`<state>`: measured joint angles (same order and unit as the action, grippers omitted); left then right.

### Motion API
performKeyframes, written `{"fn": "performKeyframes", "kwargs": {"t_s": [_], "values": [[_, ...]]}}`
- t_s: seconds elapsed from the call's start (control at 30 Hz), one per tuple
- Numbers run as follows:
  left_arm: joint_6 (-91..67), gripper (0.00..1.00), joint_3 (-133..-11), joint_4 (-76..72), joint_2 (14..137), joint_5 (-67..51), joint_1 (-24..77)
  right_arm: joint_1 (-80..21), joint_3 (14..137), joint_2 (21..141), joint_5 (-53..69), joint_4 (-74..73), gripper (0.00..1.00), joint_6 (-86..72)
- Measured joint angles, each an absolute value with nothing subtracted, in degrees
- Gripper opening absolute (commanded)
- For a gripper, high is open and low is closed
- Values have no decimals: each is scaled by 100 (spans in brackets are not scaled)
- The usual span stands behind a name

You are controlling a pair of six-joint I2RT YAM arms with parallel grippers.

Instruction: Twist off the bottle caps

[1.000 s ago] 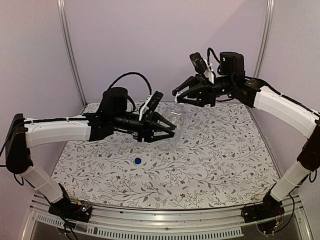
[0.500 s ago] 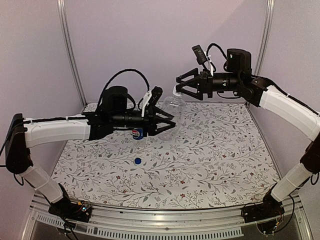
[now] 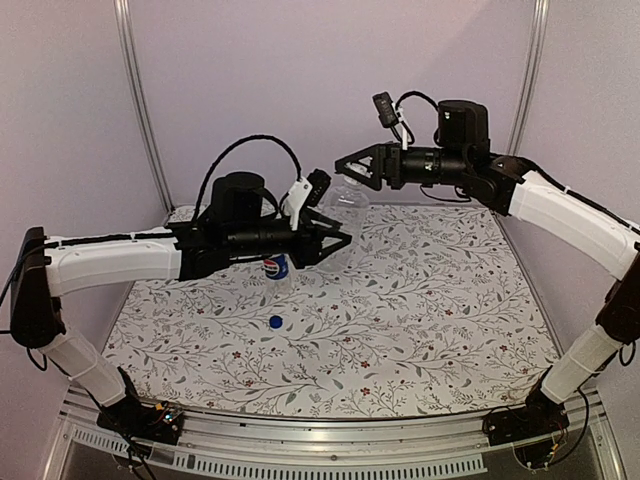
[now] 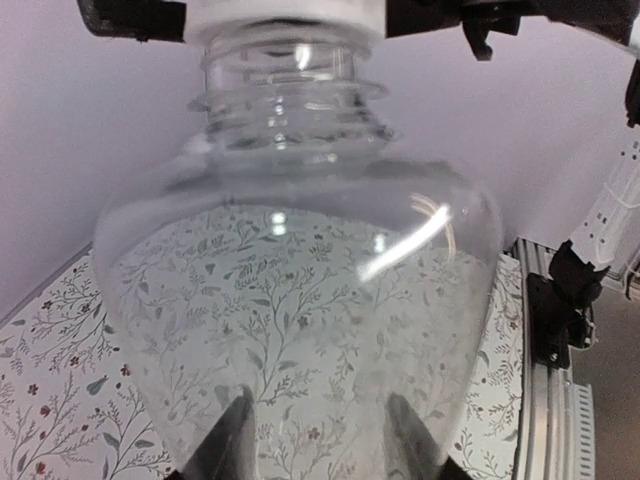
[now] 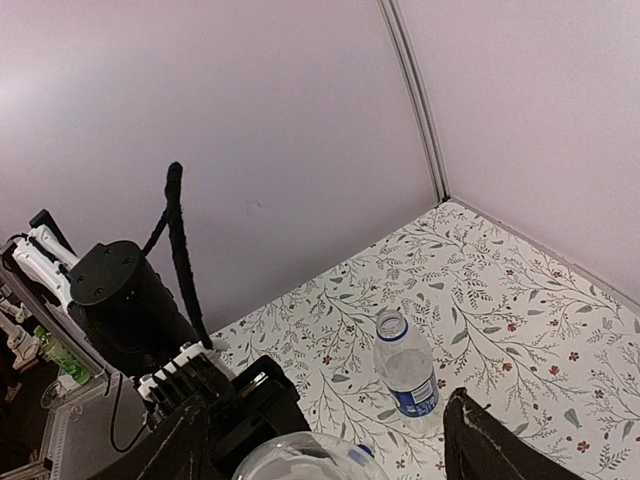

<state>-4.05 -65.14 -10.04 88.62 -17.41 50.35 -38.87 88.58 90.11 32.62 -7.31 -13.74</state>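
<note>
My left gripper (image 3: 335,240) (image 4: 320,440) is shut on the short, plain clear bottle (image 3: 345,205) (image 4: 300,300) and holds it upright in the air. The bottle's white cap (image 4: 290,15) sits on its neck at the top of the left wrist view. My right gripper (image 3: 345,172) (image 5: 320,450) is open, with a dark finger (image 4: 130,15) close on each side of that cap. The taller bottle (image 3: 277,266) (image 5: 405,375), with a blue label, stands uncapped on the table behind the left arm. A small blue cap (image 3: 275,322) lies on the table nearer the front.
The table (image 3: 440,320) carries a floral-print cloth. Plain walls close in the back and both sides, with metal posts (image 3: 135,100) in the back corners. The left arm's black cable (image 5: 180,250) loops up above its wrist.
The right gripper has opened and moved level to the clear bottle's top. The left gripper has turned the bottle upright, uncovering the labelled bottle behind it.
</note>
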Motion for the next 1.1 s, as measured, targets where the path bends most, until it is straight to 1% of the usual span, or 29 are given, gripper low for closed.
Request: {"fn": "performKeyframes", "kwargs": {"t_s": [0.07, 0.23, 0.37, 0.47, 0.53, 0.7, 0.8, 0.87, 0.97, 1.1], "values": [[-403, 22, -6539, -937, 8862, -1575, 5061, -3944, 8875, 9074, 3157, -786, 72, -1404], [-403, 22, -6556, -847, 8862, -1291, 5074, -3988, 8886, 9168, 3037, -902, 57, -1428], [-399, 22, -6554, -812, 8862, -1144, 5076, -3988, 8886, 9205, 3026, -928, 53, -1439], [-384, 22, -6554, -803, 8862, -1087, 5076, -3988, 8886, 9205, 3026, -910, 47, -1435], [-379, 22, -6556, -799, 8862, -1066, 5076, -3988, 8886, 9205, 3028, -902, 42, -1433], [-340, 22, -6556, -775, 8862, -996, 5078, -3988, 8882, 9201, 3033, -878, 24, -1420], [-314, 22, -6560, -773, 8862, -982, 5078, -3988, 8871, 9190, 3055, -864, 15, -1389], [-292, 23, -6565, -773, 8862, -1015, 5078, -3986, 8847, 9161, 3094, -856, 13, -1306], [-276, 24, -6565, -799, 8862, -1223, 5076, -3929, 8820, 9115, 3400, -862, 12, -1035], [-281, 24, -6565, -867, 8862, -1909, 5017, -3778, 8746, 9035, 4252, -864, 16, -499]]}}
